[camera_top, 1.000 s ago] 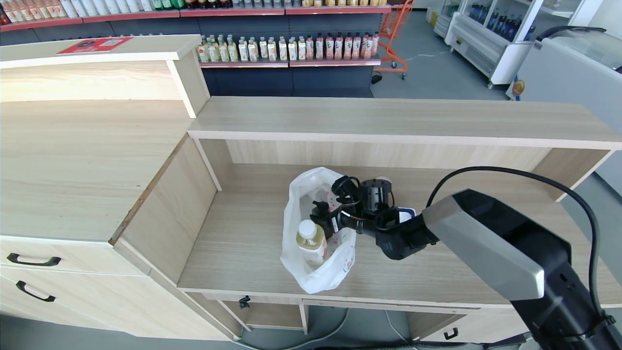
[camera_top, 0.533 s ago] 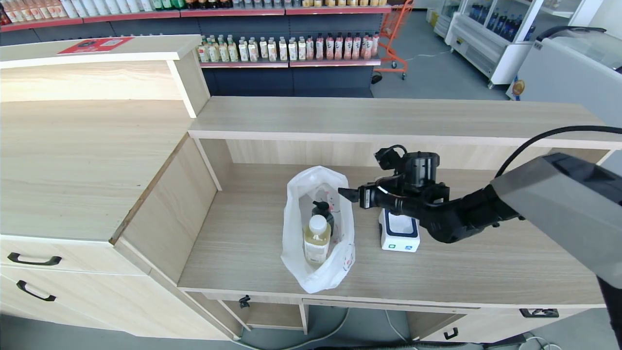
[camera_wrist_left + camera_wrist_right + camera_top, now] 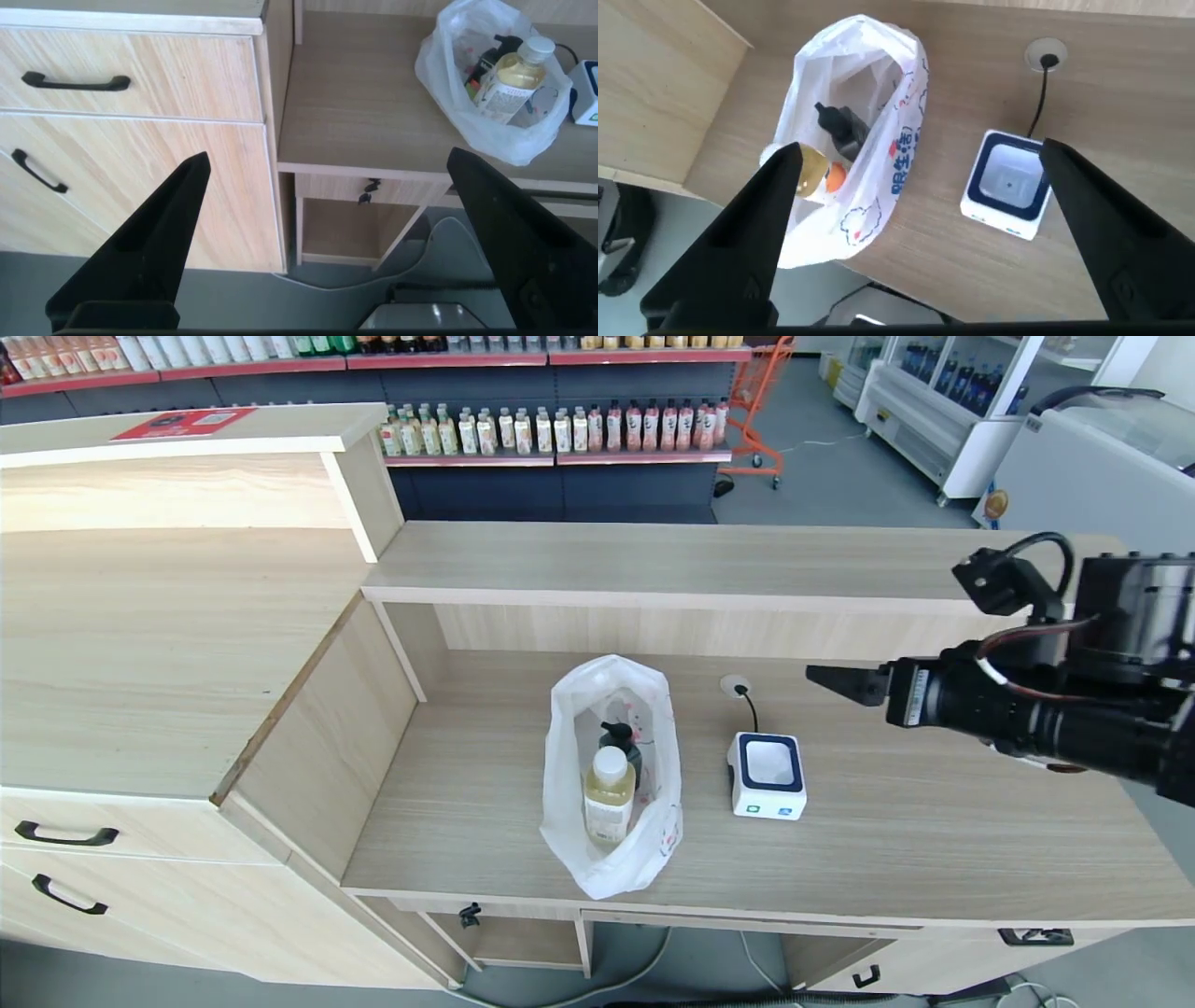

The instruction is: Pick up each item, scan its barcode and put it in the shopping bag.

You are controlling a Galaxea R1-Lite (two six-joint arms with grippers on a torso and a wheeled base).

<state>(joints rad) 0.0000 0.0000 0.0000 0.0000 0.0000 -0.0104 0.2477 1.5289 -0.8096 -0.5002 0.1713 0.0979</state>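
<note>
The right gripper (image 3: 837,680) hung above the right part of the counter (image 3: 934,840), its fingers spread wide with nothing between them, well apart from the shopping bag (image 3: 566,803). The left gripper (image 3: 329,157) was likewise spread and empty, low down before the drawer fronts (image 3: 131,84). The white bag stood open on the counter, holding a white-capped drink bottle (image 3: 609,795) and a dark pump bottle (image 3: 620,741). The scanner (image 3: 767,775) lay just beside the bag, on its right

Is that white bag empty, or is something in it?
Not empty: the bag holds a pale yellow bottle and a dark pump bottle.
</note>
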